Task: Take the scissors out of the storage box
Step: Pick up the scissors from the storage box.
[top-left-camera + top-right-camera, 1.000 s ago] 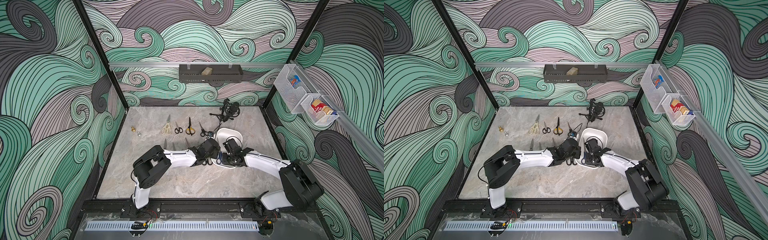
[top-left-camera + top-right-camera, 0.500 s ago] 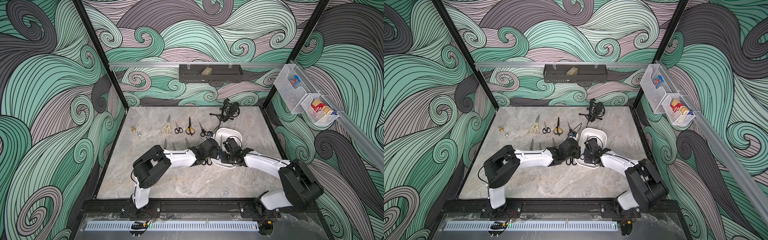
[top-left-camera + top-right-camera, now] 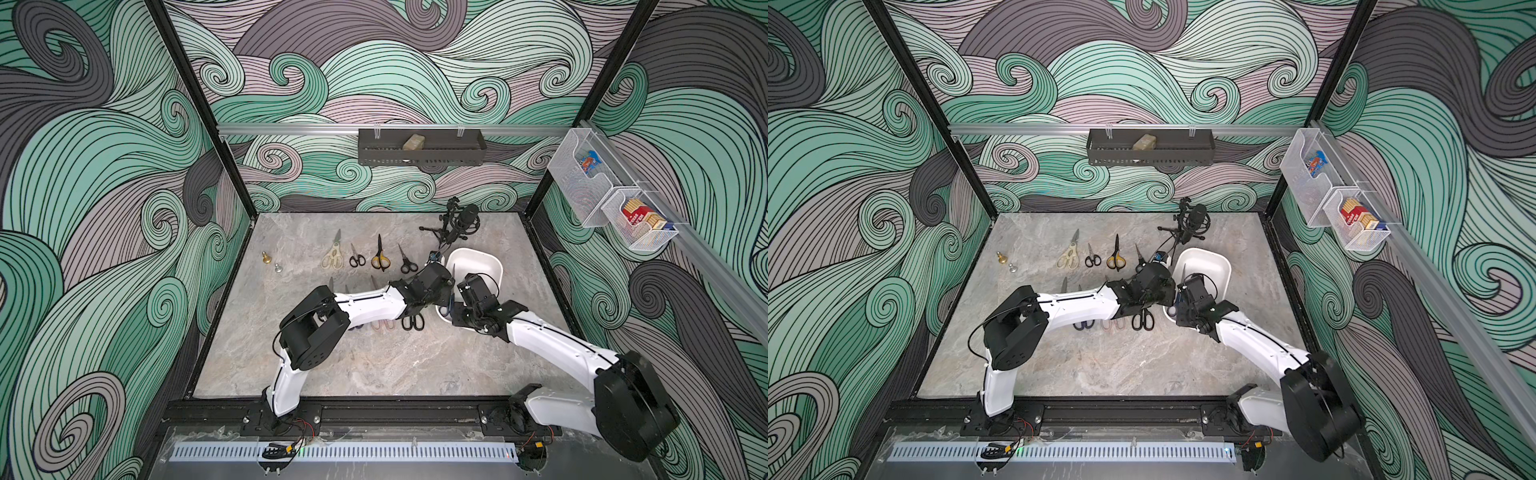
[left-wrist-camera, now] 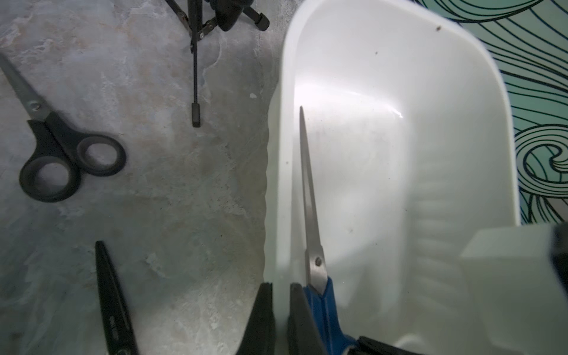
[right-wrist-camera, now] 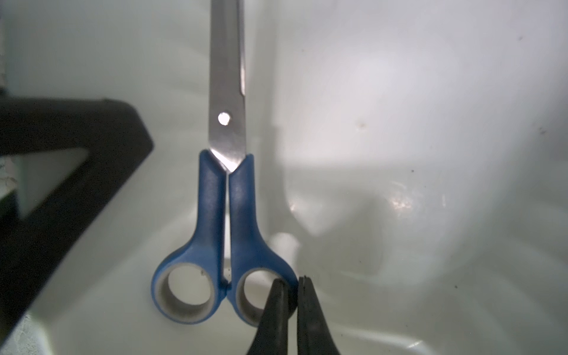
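— Marbled grey counter (image 3: 374,365), wave-painted walls (image 3: 104,208). Where's the blue scissors (image 5: 227,196)?
— In the storage box (image 3: 486,266), lengthwise, blades toward the back wall. Right hand (image 5: 292,295) pinches a handle ring; left hand (image 4: 280,307) clamps the box's wall.

Blue-handled scissors (image 5: 227,215) lie, blades together, inside the white storage box (image 5: 430,138). The right pincer (image 5: 292,284) is clamped on the rim of one finger loop, one fingertip inside it. A black angular part (image 5: 76,184) stands beside the handles.

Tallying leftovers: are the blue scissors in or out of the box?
In: blue scissors sit inside the storage box, right fingers pinching one handle ring.
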Robot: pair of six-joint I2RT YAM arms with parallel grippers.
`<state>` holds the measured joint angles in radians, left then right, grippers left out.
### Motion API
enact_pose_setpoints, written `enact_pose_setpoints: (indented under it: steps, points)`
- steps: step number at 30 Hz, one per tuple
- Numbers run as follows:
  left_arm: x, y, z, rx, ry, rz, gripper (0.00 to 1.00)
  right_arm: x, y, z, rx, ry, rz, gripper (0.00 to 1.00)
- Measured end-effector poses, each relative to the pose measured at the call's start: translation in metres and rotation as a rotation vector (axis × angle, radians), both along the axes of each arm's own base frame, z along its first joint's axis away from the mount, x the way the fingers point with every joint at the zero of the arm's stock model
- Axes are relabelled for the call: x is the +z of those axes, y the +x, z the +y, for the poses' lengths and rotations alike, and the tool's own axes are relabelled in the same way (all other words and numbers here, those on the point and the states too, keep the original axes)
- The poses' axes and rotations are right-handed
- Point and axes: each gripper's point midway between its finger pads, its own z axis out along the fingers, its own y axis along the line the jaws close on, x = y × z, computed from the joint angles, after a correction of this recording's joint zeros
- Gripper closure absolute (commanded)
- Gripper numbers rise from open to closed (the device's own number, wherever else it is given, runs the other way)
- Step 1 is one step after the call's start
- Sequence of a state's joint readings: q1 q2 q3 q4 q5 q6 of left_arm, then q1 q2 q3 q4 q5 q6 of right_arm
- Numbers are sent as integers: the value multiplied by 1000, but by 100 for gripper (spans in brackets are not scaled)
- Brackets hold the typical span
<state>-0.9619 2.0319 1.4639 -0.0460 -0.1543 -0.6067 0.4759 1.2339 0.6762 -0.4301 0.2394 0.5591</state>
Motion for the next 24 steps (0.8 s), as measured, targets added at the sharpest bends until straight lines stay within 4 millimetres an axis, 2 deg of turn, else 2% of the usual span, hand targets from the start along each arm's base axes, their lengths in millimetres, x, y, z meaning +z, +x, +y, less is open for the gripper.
enact_pose_setpoints:
  steps: [3,13,19,24]
  points:
    - [-3,1,-4,-3,4,36,99,12,5,-8,-27,2,-23,100]
    - [-19,-7,7,2,47,114,93,29,21,-44,-124,-23,-54,100]
    - [-23,-9,6,2,46,138,93,68,33,-44,-127,6,-144,100]
    - [-36,-5,-6,23,16,188,92,97,38,-42,-127,36,-212,100]
